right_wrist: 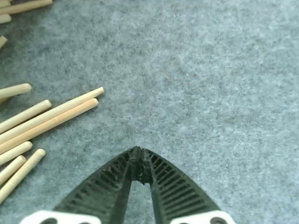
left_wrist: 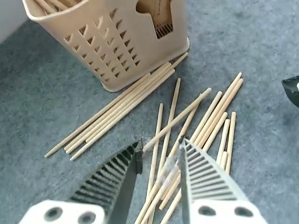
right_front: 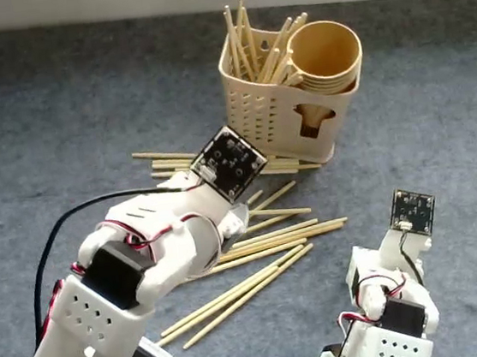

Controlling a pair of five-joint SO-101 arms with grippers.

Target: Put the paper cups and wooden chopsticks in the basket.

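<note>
- Grey carpet (right_front: 60, 121) lies under everything; on it we see the basket (right_front: 275, 118) standing upright, with nested paper cups (right_front: 325, 52) and a bunch of sticks inside.
- Loose wooden chopsticks (right_front: 267, 242) lie scattered on the carpet beside the basket, one row touching its base.
- We find the left gripper (left_wrist: 160, 145) partly open, its fingers on either side of several loose chopsticks.
- We see the right gripper (right_wrist: 140, 154) pressed together over bare carpet, near some chopstick ends.
</note>
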